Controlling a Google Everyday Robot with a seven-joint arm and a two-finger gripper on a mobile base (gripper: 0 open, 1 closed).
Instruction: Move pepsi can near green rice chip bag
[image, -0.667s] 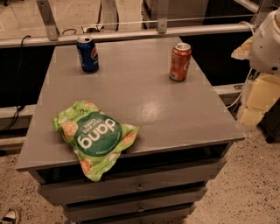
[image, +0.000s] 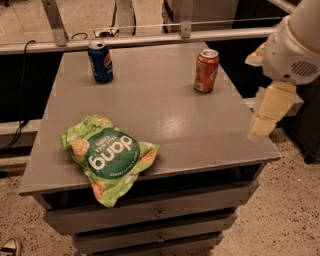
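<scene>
**Cabinet** (image: 165, 115): grey and rectangular, with a flat top of smooth painted finish that shows a faint sheen towards its middle. Shallow drawers (image: 160, 214) are stacked down its front, each with a small central pull. All of them are pushed in, so their contents cannot be seen.

**Pepsi can** (image: 101, 62): a small dark blue metal cylinder with a silver top and a round red-white-blue logo. It stands upright at the cabinet's far left corner. Whether it is full or empty cannot be told.

**Orange-red soda can** (image: 206, 71): a metal cylinder of the same shape with a silver lid. It stands upright on the far right part of the cabinet top, and its contents are likewise unseen.

**Green rice chip bag** (image: 109, 157): bright green glossy film, crinkled and puffed, with a dark green circle bearing white "dang" lettering that reads upside down from this view. Rice chip pictures sit at its corners. It lies flat at the cabinet's front left, with its lower end overhanging the front edge, well apart from the pepsi can.

**Gripper** (image: 263, 125): pale yellow and blocky, pointing down from a white rounded arm housing (image: 295, 45). It sits just off the cabinet's right edge, near the front right corner. It is open.

**Rail** (image: 150, 40): a metal bar running behind the cabinet.

**Floor** (image: 295, 210): speckled stone around the cabinet's base.
</scene>
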